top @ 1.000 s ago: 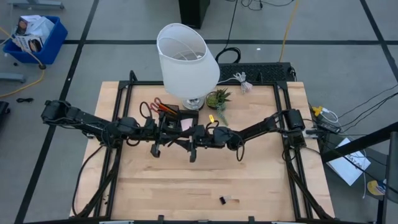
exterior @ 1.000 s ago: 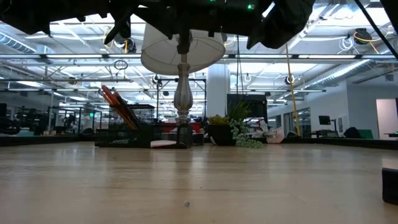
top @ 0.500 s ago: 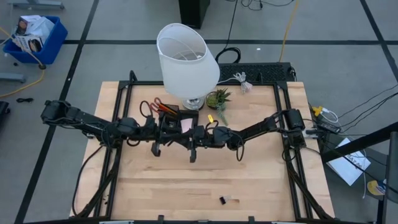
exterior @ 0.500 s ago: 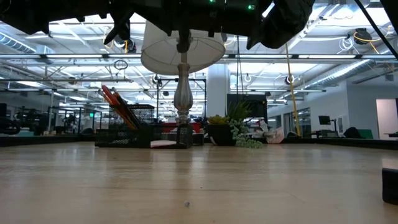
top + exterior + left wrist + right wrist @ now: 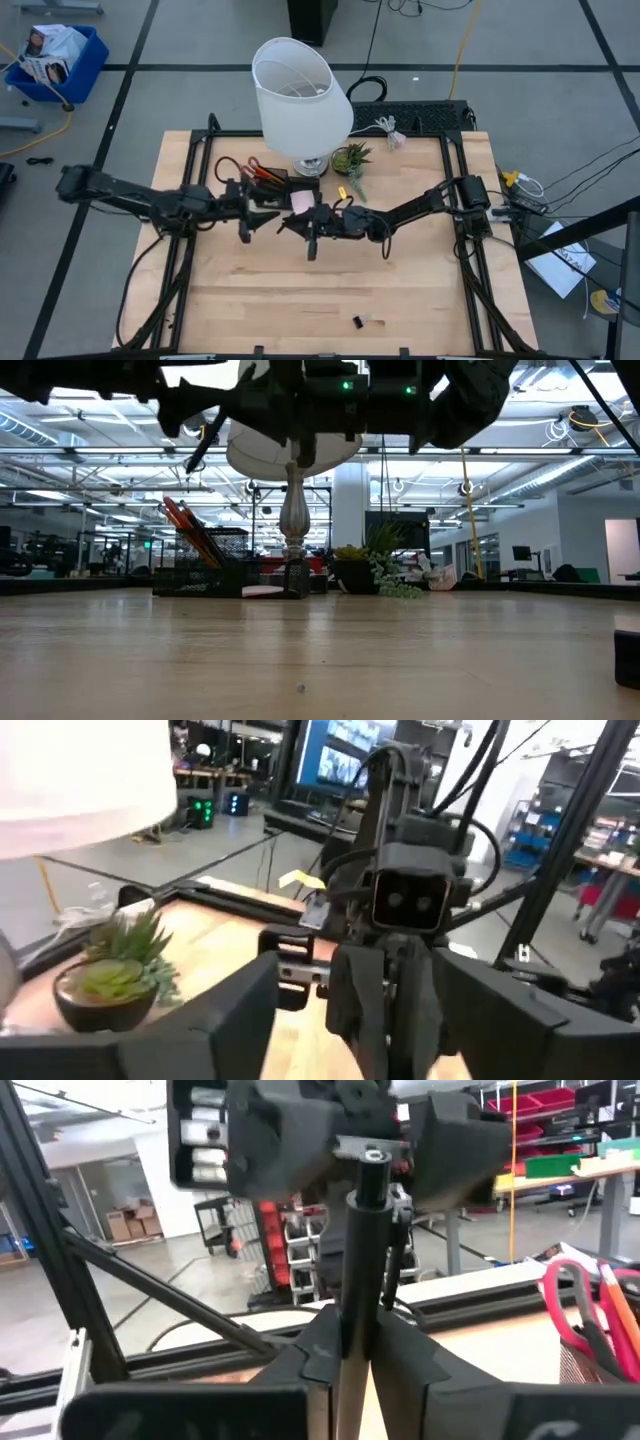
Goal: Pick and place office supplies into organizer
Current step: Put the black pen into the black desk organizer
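The right wrist view shows a black pen clamped in the right end effector.

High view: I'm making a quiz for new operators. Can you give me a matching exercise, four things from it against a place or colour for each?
Things:
1 lamp
2 potted plant
3 red-handled scissors
4 small black clip

Places:
A alone near the front edge of the table
B white shade, at the table's back
C green, just right of the lamp's base
D just left of the lamp's base

Pairs: 1-B, 2-C, 3-D, 4-A
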Robot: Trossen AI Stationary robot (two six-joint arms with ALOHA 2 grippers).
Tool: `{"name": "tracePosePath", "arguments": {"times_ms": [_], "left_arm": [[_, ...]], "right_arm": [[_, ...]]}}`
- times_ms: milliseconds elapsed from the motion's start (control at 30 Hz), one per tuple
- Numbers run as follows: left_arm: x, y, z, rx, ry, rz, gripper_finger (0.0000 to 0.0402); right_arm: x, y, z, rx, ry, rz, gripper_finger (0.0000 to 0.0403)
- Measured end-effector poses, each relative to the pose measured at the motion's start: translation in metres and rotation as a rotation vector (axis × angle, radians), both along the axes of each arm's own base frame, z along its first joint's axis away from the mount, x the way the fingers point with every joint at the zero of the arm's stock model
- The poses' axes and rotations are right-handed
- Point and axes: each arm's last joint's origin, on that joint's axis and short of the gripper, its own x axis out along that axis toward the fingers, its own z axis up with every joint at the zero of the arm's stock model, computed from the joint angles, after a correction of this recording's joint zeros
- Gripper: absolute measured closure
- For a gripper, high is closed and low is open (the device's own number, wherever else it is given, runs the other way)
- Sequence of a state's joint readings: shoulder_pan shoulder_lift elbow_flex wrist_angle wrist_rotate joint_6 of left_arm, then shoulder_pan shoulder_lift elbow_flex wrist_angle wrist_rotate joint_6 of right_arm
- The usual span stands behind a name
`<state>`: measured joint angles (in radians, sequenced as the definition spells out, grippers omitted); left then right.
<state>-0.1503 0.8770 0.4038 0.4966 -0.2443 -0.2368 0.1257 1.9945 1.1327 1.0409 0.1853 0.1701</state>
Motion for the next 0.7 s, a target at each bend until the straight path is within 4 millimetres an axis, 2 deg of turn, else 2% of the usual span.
{"name": "tracePosePath", "arguments": {"times_ms": [133,333,567,700], "left_arm": [[-0.017,-0.001,0.002,0.008,0.063,-0.038,0.0103],[-0.038,-0.010,-0.003,0.053,0.175,-0.128,0.0076],[-0.057,-0.026,-0.011,0.155,0.246,-0.275,0.0074],[-0.061,-0.035,-0.017,0.207,0.243,-0.350,0.0080]], "right_arm": [[-0.003,-0.001,-0.006,-0.003,0.025,-0.049,0.0373],[-0.003,-0.005,-0.011,-0.065,0.088,-0.162,0.0367],[0.000,-0.020,-0.007,-0.114,0.087,-0.244,0.0374],[0.014,-0.029,-0.003,-0.174,0.071,-0.278,0.0368]]}}
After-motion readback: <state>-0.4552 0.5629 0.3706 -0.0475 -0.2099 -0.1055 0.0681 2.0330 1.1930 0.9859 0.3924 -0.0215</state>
